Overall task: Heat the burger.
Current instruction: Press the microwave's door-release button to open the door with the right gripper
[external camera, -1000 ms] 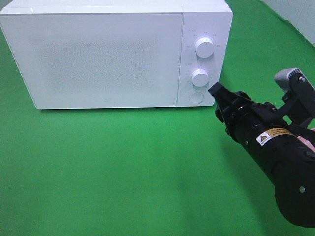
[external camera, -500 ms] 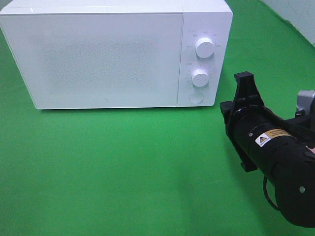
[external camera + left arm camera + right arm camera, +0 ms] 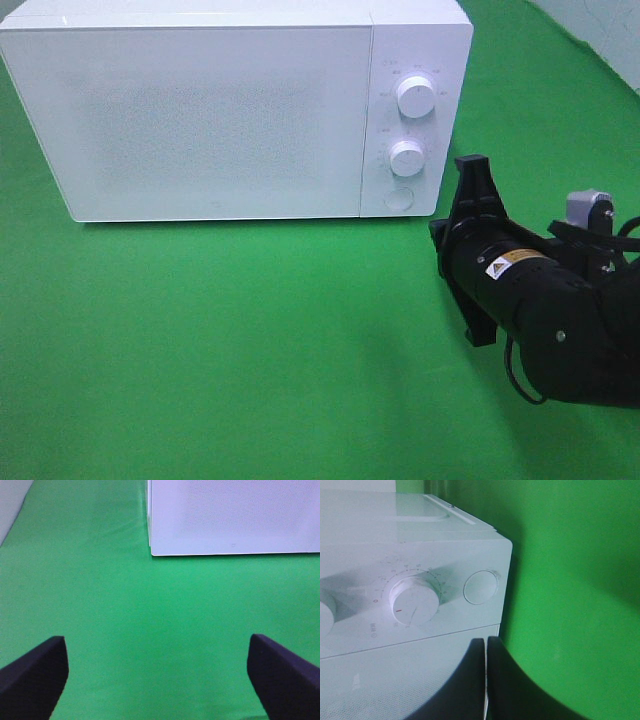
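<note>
I can't spot the burger anywhere: it sits between neither pair of jaws, and so I can't say how it looks. If it's inside the white microwave [image 3: 210, 120], the shut, frosted door hides it. The right gripper [image 3: 486, 644] is just off the microwave's front right corner, with its jaws pressed flat together and nothing between them. They are level with the control panel, close to the round button [image 3: 399, 198] under the lower knob [image 3: 407, 158]; the upper knob [image 3: 416, 96] is above that. The left gripper [image 3: 156, 641] hangs well in front of the microwave's left front corner, jaws spread wide and empty over the green cloth [image 3: 250, 340] the microwave stands on.
</note>
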